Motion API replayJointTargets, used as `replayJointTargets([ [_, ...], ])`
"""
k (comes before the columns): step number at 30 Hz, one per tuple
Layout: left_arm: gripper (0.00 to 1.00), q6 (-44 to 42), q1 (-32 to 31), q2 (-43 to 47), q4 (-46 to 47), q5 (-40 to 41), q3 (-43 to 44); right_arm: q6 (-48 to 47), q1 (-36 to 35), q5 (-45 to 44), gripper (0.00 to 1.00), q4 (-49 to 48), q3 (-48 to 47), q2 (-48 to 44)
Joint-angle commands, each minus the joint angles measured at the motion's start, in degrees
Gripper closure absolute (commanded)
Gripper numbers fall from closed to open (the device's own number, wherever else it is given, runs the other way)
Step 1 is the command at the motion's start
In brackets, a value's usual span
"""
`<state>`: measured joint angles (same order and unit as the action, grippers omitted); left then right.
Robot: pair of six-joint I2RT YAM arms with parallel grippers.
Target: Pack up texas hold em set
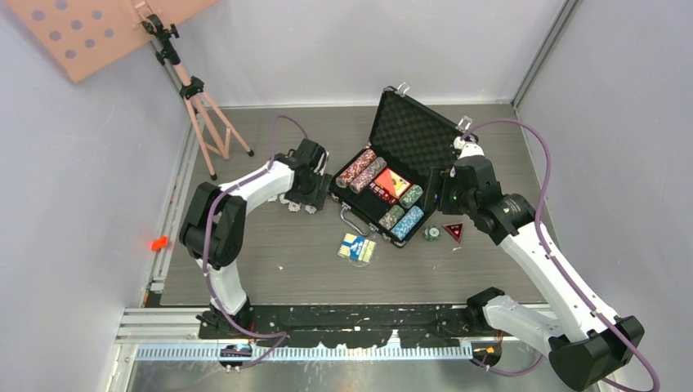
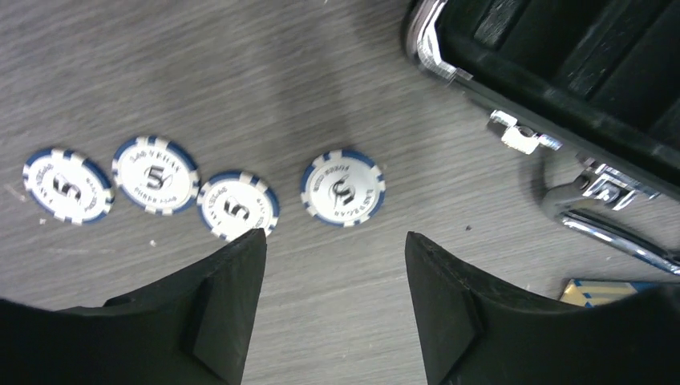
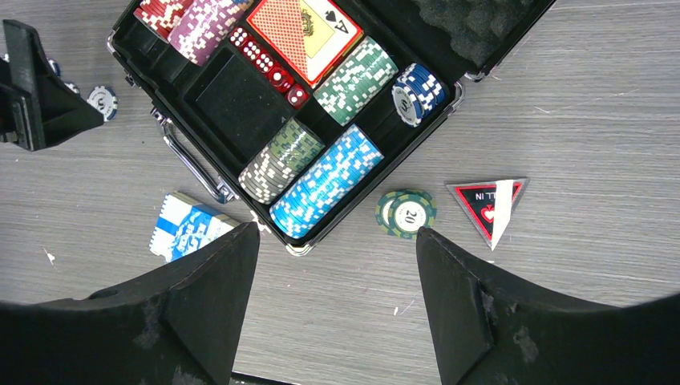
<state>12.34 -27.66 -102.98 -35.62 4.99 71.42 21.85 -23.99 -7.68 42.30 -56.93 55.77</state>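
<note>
Left wrist view: the left gripper (image 2: 334, 234), fingers apart and empty, hovers by four blue-and-white poker chips (image 2: 343, 188) lying flat on the table (image 2: 240, 64) beside the open briefcase (image 2: 545, 96). The right gripper (image 3: 337, 228), likewise spread and empty, hangs near green chips (image 3: 406, 213) and the red-and-black triangular marker just outside it.

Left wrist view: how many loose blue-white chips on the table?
4. Three chips lie in a row on the table; the fourth sits apart to their right, nearer the case. Others may hide under the left end effector.
</note>
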Motion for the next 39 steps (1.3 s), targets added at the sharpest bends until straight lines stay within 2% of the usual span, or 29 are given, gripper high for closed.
replayJointTargets([
  [1, 0.34, -2.5, -0.1, -3.2, -0.4, -4.0, 4.9, 0.3, 0.0, 0.4, 0.22, -0.5, -2.5, -0.4],
  [13, 0.40, -2.8, 0.0, -9.4, -1.6, -2.5, 7.9, 0.3, 0.0, 0.1, 0.22, -0.2, -2.4, -1.0],
  [20, 0.58, -1.7, 0.9, -10.7, -4.2, -3.1, 8.6, 0.2, 0.0, 0.0, 0.22, -0.2, -2.6, -1.0],
  [24, 0.64, -1.0, 1.5, -9.9, -4.4, -2.3, 7.8, 0.1, 0.0, -0.1, 0.23, 0.1, -2.5, -1.2],
  [30, 0.65, -0.9, 1.5, -5.4, -3.7, -1.7, 6.9, 0.1, 0.0, -0.3, 0.23, 0.1, -2.6, -1.2],
  [39, 0.64, -0.9, 2.3, 0.0, -5.6, 4.4, 7.2, 0.2, 0.0, 0.3, 0.23, 0.1, -3.0, -0.7],
])
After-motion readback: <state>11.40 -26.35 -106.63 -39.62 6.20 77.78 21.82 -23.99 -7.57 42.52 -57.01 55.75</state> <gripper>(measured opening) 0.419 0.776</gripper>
